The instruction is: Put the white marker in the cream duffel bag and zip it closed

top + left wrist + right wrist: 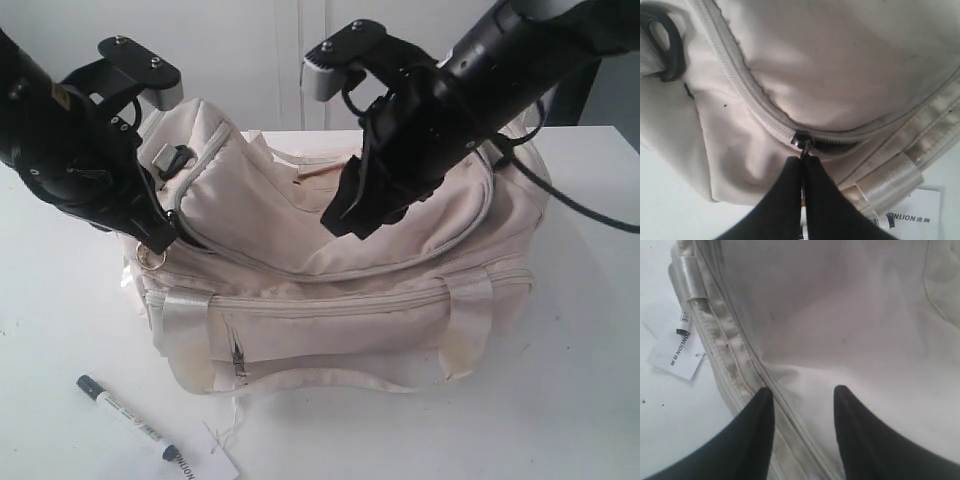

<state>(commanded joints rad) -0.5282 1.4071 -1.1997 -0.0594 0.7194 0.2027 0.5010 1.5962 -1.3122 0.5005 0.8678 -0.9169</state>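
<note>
The cream duffel bag (340, 290) sits mid-table. The white marker (128, 417) lies on the table in front of the bag's left end, apart from both grippers. My left gripper (160, 243) is at the bag's left end. In the left wrist view its fingers (785, 200) are pressed together on the zipper pull just below the slider (801, 139), with a short dark gap in the zip beside the slider. My right gripper (350, 215) hovers over the bag's top panel. Its fingers (762, 410) stand apart above the cream fabric (850, 315) with nothing between them.
A white paper tag (205, 462) with black print lies on the table just right of the marker, also seen as the tag (677, 347) beside the bag's strap (690, 277). A black end ring (670, 50) hangs at the bag's end.
</note>
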